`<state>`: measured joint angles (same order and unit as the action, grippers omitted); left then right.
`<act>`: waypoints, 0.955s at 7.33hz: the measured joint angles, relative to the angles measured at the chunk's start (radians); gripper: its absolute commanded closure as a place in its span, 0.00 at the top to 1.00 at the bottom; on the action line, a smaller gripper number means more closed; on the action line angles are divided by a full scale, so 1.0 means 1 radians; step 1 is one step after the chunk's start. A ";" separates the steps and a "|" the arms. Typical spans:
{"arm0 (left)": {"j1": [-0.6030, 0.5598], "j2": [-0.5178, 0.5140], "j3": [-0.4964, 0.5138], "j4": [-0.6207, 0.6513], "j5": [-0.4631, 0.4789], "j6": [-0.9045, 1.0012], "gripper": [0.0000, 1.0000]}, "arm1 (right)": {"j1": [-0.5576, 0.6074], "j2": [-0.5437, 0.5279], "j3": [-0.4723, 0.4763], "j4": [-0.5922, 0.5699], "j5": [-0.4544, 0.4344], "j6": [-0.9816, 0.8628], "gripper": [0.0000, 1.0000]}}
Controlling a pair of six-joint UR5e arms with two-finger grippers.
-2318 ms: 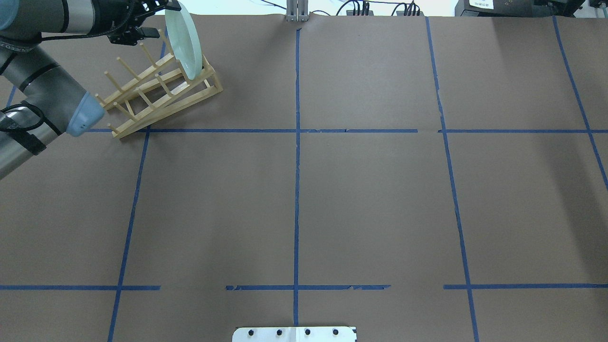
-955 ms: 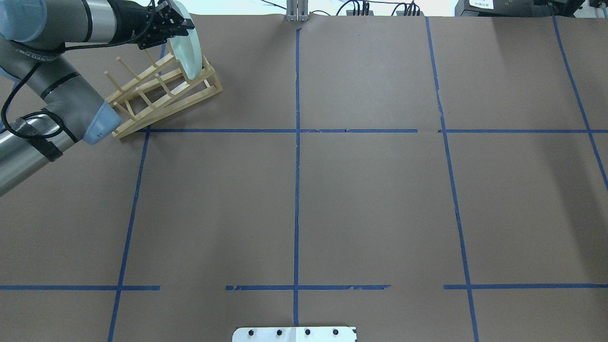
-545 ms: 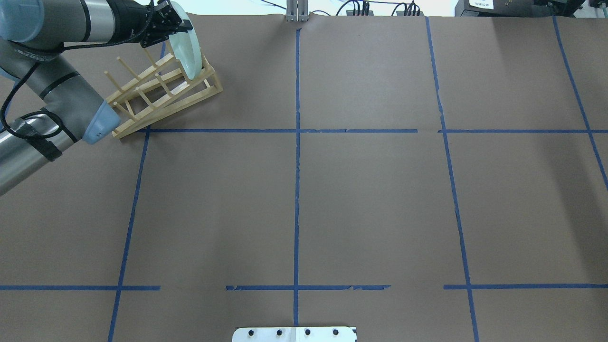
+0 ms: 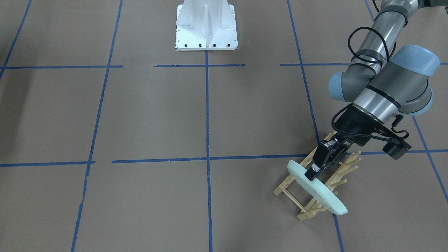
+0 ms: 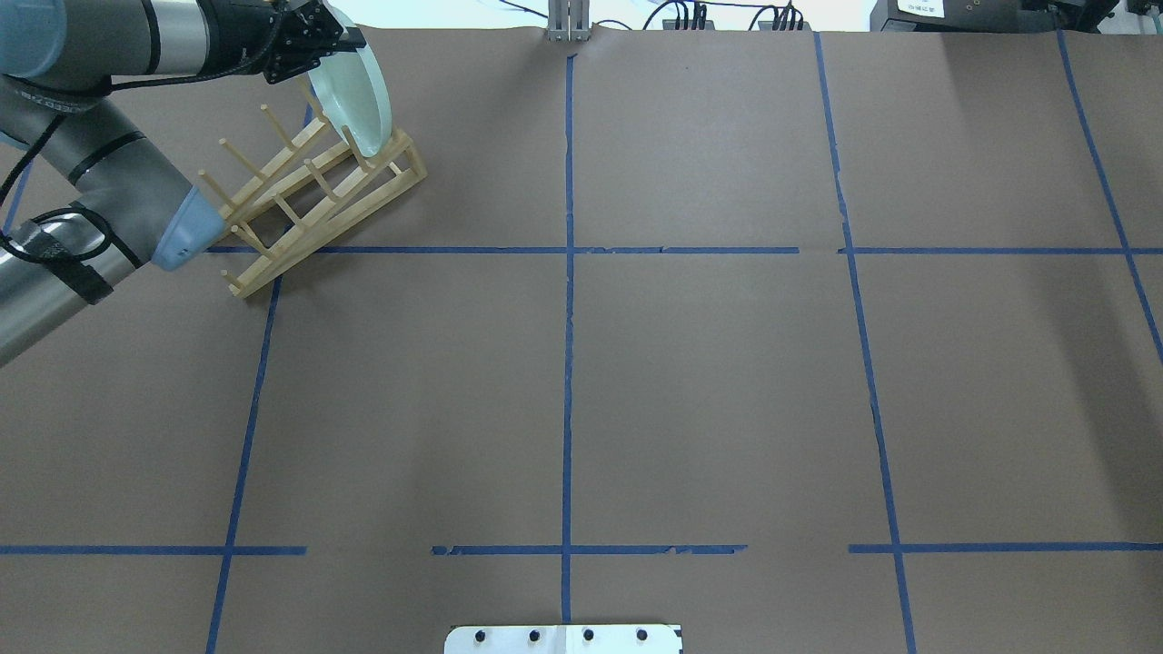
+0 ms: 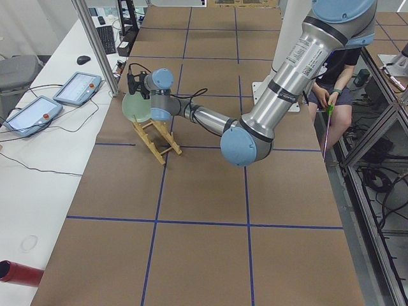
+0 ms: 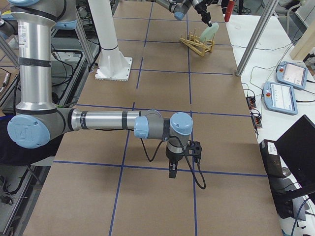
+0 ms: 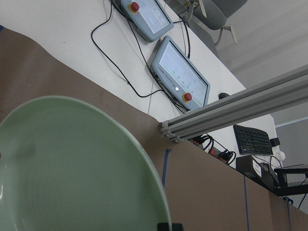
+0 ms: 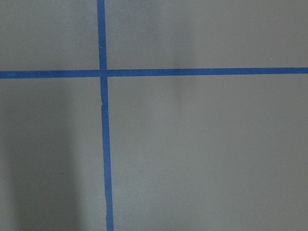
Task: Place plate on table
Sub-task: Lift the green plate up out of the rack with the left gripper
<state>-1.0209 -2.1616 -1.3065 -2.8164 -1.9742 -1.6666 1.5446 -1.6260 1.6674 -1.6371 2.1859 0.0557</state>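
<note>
The pale mint-green plate [image 5: 356, 102] stands on edge in the far end of the light wooden peg rack [image 5: 327, 227], at the far left of the brown table [image 5: 709, 381]. My left gripper [image 5: 324, 43] is shut on the plate's upper rim [image 4: 316, 189]. The plate leans over the rack [image 4: 280, 189]. It fills the lower left of the left wrist view [image 8: 72, 168]. My right gripper [image 7: 170, 172] points down well above the table, far from the plate. It shows only in the exterior right view, and it is open.
The white bolted base [image 4: 205, 26] sits at the table's near middle edge. An aluminium post [image 6: 95, 44] stands close behind the rack. Teach pendants [image 6: 76, 89] and cables lie on the side table beyond.
The left gripper has closed on the plate's rim and tipped it. The rack has swung: its near end has slid toward the robot, past the blue line.
</note>
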 measured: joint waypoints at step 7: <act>-0.179 0.000 -0.125 -0.004 -0.244 -0.219 0.00 | -0.001 0.000 0.000 0.000 0.000 0.000 1.00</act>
<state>-1.1997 -2.1614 -1.4311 -2.8208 -2.2178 -1.8858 1.5441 -1.6260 1.6674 -1.6367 2.1859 0.0560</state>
